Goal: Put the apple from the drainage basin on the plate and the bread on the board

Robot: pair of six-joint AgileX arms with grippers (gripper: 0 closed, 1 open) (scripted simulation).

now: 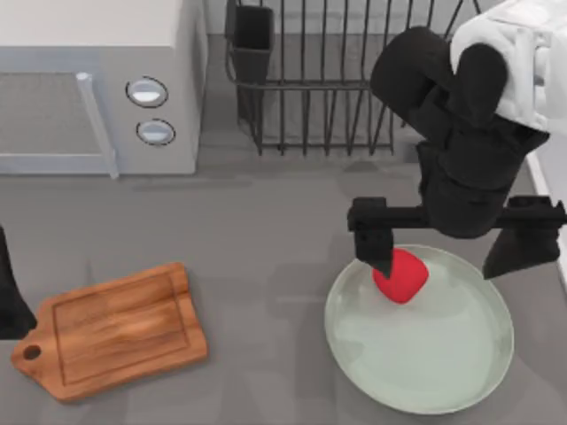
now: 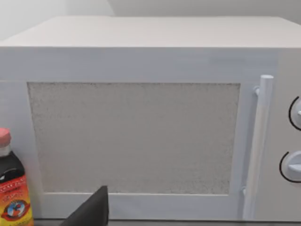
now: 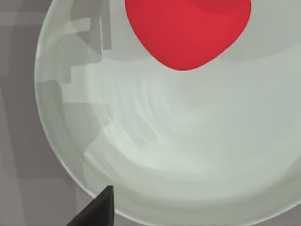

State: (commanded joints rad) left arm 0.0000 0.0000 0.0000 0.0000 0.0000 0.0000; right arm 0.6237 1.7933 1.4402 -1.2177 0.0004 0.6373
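Observation:
The red apple [image 1: 403,276] [image 3: 188,28] lies on the upper-left part of the pale green plate [image 1: 443,372] [image 3: 164,155] at the table's front right. My right gripper [image 1: 447,261] hovers open just above it, fingers spread wide. Its left finger [image 1: 374,241] overlaps the apple's edge, and one fingertip [image 3: 96,209] shows over the plate's rim. The wooden board [image 1: 115,332] lies bare at the front left. Behind the plate stands the drainage basin [image 1: 337,80], a black wire rack. The bread is out of view. My left gripper [image 1: 7,301] is parked at the left edge, open.
A white microwave [image 1: 97,80] [image 2: 141,132] fills the back left, door shut. A dark sauce bottle [image 2: 11,188] with a pink cap stands in front of it. A black cup holder [image 1: 252,40] hangs on the rack's left end.

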